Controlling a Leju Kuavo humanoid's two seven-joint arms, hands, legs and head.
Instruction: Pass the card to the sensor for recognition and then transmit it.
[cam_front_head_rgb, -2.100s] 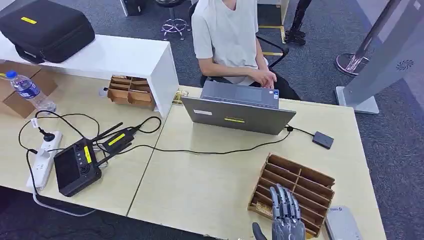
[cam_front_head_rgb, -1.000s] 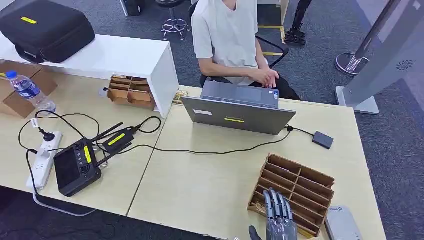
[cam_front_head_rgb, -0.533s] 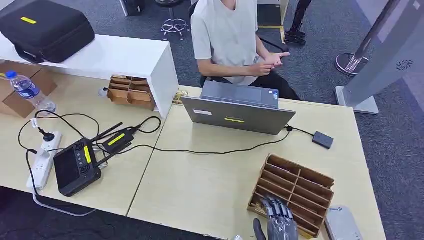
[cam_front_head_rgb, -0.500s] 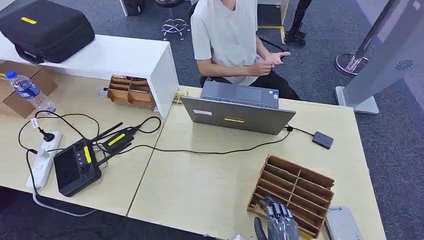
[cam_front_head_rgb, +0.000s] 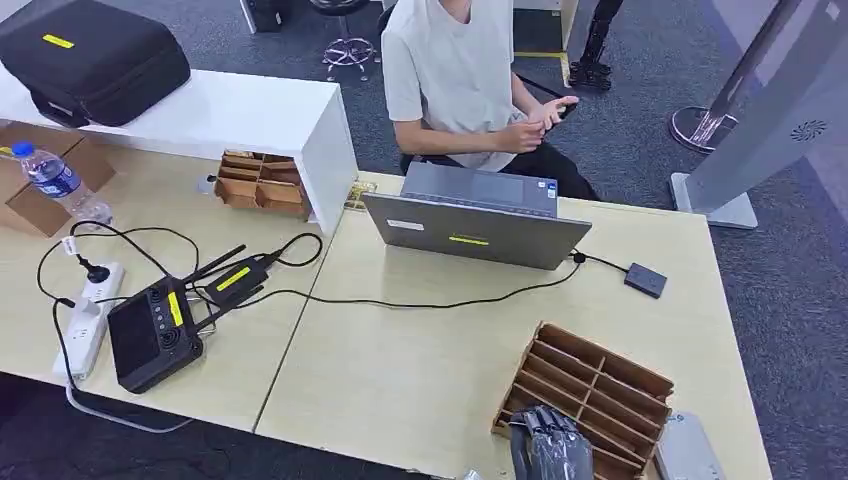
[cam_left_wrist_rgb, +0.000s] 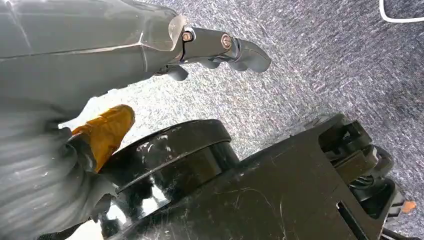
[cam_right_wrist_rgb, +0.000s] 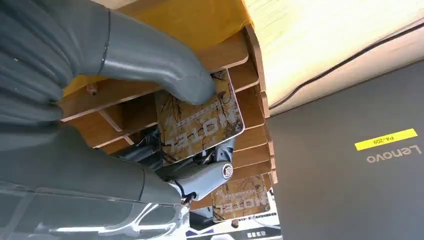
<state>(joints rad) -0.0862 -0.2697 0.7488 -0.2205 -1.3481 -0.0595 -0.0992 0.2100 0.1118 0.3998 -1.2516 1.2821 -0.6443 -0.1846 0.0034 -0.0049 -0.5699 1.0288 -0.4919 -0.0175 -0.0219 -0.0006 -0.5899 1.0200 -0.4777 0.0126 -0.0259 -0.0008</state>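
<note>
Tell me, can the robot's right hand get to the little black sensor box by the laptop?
Probably yes. The right hand pinches a card at the wooden rack, and bare table lies between the rack and the sensor.

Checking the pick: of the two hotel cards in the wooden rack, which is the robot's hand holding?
The card pinched under the right hand's thumb; the other card sits untouched in a slot of the rack.
</note>
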